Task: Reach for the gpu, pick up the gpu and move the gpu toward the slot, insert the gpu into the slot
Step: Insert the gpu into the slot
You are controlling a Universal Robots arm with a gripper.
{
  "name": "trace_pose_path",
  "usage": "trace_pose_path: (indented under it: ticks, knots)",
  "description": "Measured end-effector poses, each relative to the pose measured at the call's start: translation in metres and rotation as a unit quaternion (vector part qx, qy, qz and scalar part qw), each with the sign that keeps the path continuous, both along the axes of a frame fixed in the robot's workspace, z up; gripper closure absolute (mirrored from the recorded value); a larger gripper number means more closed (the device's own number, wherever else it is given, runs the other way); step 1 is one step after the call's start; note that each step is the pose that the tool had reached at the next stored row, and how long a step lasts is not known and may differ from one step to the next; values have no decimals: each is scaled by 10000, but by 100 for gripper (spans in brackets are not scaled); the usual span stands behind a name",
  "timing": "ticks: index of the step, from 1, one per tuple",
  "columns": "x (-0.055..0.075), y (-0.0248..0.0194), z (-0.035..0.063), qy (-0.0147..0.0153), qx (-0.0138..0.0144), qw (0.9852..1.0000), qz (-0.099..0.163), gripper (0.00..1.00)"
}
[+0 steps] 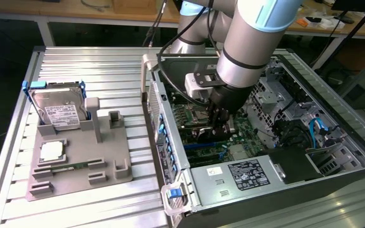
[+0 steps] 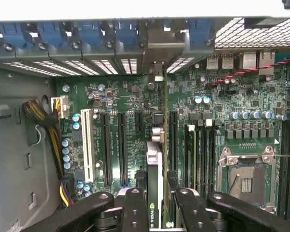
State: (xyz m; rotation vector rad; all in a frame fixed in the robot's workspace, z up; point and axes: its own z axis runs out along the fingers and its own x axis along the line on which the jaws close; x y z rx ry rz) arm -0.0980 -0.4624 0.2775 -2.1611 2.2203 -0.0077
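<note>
My gripper (image 1: 219, 116) is deep inside the open computer case, shut on the gpu (image 2: 154, 179). In the wrist view the card is edge-on between the black fingers (image 2: 134, 210), standing upright over the green motherboard (image 2: 130, 96), with its metal bracket end toward the case's rear wall. It sits between the long black connectors and the memory connectors. In the exterior view the gpu (image 1: 203, 134) is a dark shape below the gripper. A blue strip of the slot (image 1: 206, 144) runs just beneath it. I cannot tell whether the card's edge touches the slot.
Outside the case, a grey fixture (image 1: 106, 175) carries the silver hard drive (image 1: 59, 113), a processor (image 1: 52, 151) and a green memory stick (image 1: 68, 166). Inside are the power supply (image 1: 246, 174), the silver processor socket (image 2: 245, 180), a white connector (image 2: 88, 145) and blue card clips (image 2: 89, 34).
</note>
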Motion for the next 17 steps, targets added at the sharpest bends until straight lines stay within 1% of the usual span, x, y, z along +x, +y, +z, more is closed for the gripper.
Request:
trace_pose_path:
  ticks: [3,4,5,6,7,8,10,17]
  knots:
    - [-3,1,-2,-5,1,10000,-1,73]
    - [-3,1,-2,-11,0,10000,-1,73]
    - [-5,1,-3,-25,-3,10000,-1,73]
    - [-9,0,-2,-59,-5,10000,-1,73]
    - [-13,0,-3,-101,-5,9999,-1,73]
    - [-18,0,-3,-131,-5,9999,-1,73]
    - [-21,1,-4,-156,-4,9999,0,73]
    - [-26,-2,-12,-158,-4,9999,-1,73]
